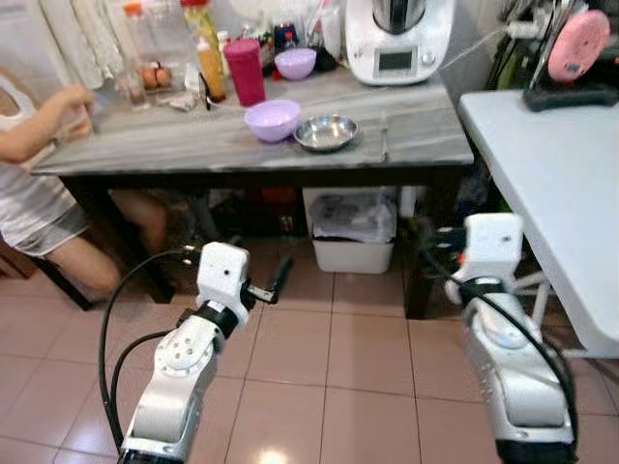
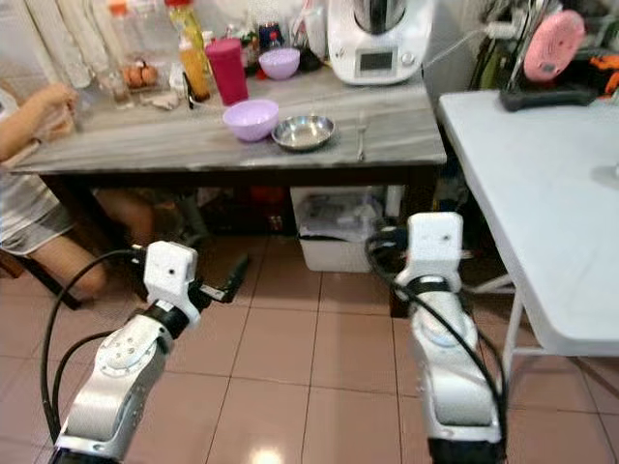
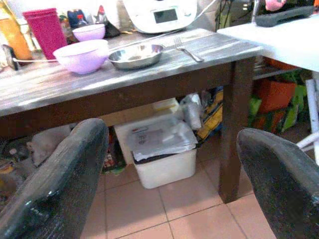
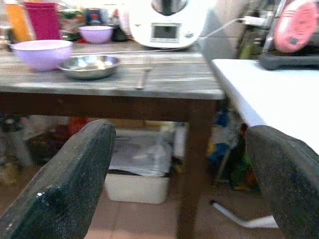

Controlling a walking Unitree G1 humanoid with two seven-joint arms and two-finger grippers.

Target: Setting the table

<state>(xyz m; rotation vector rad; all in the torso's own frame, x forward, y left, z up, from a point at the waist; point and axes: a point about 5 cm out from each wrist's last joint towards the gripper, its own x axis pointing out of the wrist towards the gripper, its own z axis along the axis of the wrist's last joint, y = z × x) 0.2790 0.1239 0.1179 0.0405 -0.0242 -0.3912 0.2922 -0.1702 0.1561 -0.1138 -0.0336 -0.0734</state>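
On the grey-topped wooden table (image 1: 174, 150) stand a purple bowl (image 1: 273, 120), a steel bowl (image 1: 326, 132) next to it and a fork (image 1: 384, 135) to its right. Further back are a magenta cup (image 1: 245, 72) and a smaller purple bowl (image 1: 295, 63). Both arms are held a little above table height, short of the table. My left gripper (image 3: 169, 184) is open and empty, pointing at the table's front edge. My right gripper (image 4: 179, 184) is open and empty too, facing the table's right leg (image 4: 192, 164).
A person (image 1: 39, 184) sits at the table's left end, one hand on the top. A white kitchen machine (image 1: 397, 39), bottles and jars line the back. A white bin (image 1: 353, 232) sits under the table. A white folding table (image 1: 551, 174) stands close on the right.
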